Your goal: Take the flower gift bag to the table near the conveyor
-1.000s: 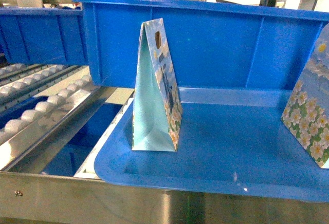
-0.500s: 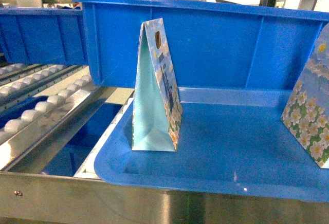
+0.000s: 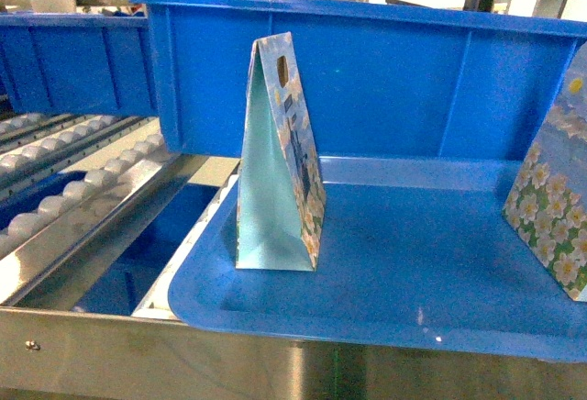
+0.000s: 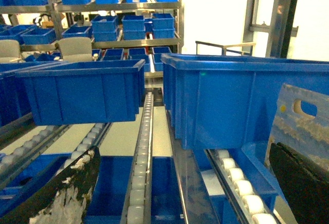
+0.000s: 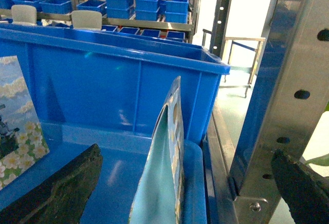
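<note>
Two flower gift bags stand upright in a shallow blue tray (image 3: 413,262): one at centre-left (image 3: 280,161), one cut off by the right edge (image 3: 555,226). Neither gripper shows in the head view. My left gripper (image 4: 180,193) is open above the conveyor (image 4: 141,152), and a flower gift bag (image 4: 303,116) rises just past its right finger (image 4: 303,183). My right gripper (image 5: 185,190) is open, with a flower gift bag (image 5: 164,172) standing edge-on between its spread fingers, untouched. The other bag (image 5: 18,121) is at that view's left. The table is out of view.
A big blue bin (image 3: 367,79) stands directly behind the tray. Another blue bin (image 4: 82,93) sits on the conveyor rollers (image 3: 73,198) to the left. A steel rack post (image 5: 288,80) rises close to the tray's right rim. Shelves of blue bins fill the background.
</note>
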